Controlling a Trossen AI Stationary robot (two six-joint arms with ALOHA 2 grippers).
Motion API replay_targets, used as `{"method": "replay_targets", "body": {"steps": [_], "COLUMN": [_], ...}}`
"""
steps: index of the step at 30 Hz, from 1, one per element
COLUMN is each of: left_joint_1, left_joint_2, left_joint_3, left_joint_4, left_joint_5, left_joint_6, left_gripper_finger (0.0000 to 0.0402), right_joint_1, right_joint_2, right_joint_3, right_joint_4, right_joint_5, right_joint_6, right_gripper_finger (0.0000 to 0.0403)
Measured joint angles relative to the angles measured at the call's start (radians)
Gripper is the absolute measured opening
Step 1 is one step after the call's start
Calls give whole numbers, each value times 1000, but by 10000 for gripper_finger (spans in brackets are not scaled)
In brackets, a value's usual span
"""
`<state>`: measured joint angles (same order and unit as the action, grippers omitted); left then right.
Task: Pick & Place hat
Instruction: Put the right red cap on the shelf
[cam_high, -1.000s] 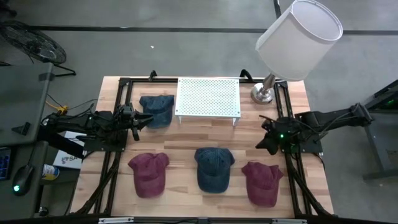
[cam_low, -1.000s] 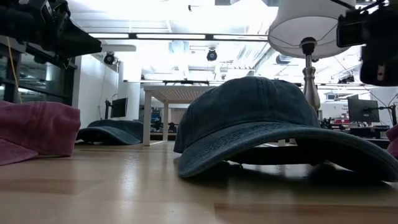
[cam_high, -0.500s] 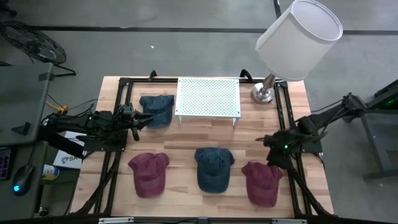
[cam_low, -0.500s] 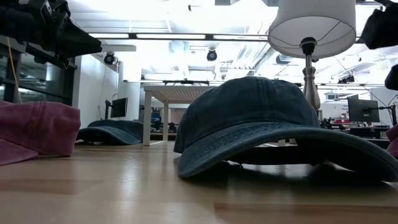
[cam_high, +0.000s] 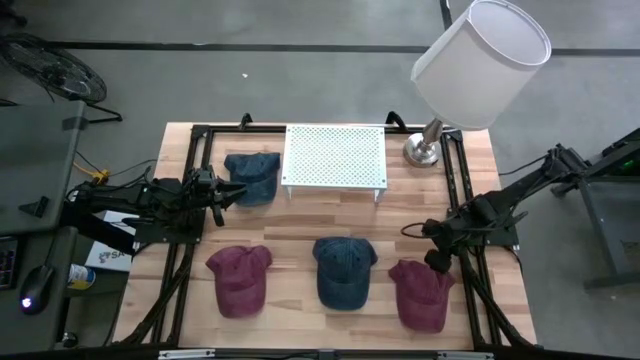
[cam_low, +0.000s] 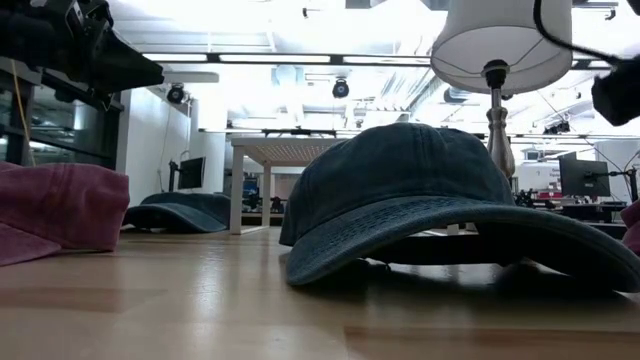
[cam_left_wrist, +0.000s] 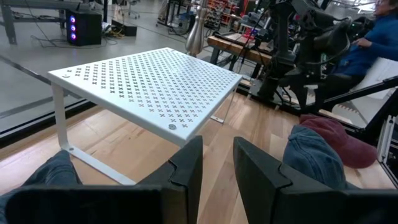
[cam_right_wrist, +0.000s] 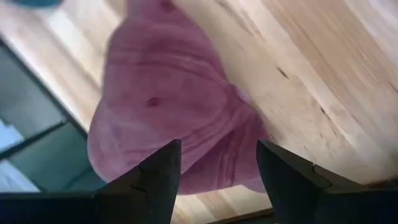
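Observation:
Four hats lie crown up on the wooden table (cam_high: 300, 215). A blue hat (cam_high: 251, 177) lies at the far left, a maroon hat (cam_high: 240, 279) at the near left, a blue hat (cam_high: 345, 270) at the near middle and a maroon hat (cam_high: 421, 292) at the near right. My right gripper (cam_high: 437, 258) hangs open above the far edge of the near-right maroon hat (cam_right_wrist: 161, 118), fingers pointing down, touching nothing. My left gripper (cam_high: 222, 195) waits beside the far-left blue hat, its fingers (cam_left_wrist: 186, 168) a narrow gap apart with nothing between.
A white perforated shelf (cam_high: 335, 155) stands on thin legs at the far middle. A lamp with a big white shade (cam_high: 482, 60) has its base (cam_high: 424, 151) at the far right. Black frame rails (cam_high: 190, 215) run along both table sides. A person (cam_left_wrist: 379, 37) sits beyond the table.
My right gripper has swung from the table's right side toward the near edge and has come over the near-right maroon hat. The hats have not moved.

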<state>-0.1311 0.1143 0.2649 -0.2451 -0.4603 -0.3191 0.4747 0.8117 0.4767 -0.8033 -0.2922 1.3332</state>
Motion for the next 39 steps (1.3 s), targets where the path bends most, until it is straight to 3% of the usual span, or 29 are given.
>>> {"method": "replay_targets", "body": {"steps": [10, 22, 39], "left_joint_1": [0, 0, 0], "left_joint_2": [0, 0, 0], "left_joint_3": [0, 0, 0], "left_joint_4": [0, 0, 0], "left_joint_5": [0, 0, 0], "left_joint_6": [0, 0, 0], "left_gripper_finger": [90, 90, 90], "right_joint_1": [1, 95, 98], "right_joint_2": [46, 120, 295], "right_joint_3": [0, 0, -1], "right_joint_4": [13, 131, 259], "right_joint_5": [17, -30, -6], "right_joint_6": [231, 490, 581], "right_gripper_finger": [202, 202, 217]}}
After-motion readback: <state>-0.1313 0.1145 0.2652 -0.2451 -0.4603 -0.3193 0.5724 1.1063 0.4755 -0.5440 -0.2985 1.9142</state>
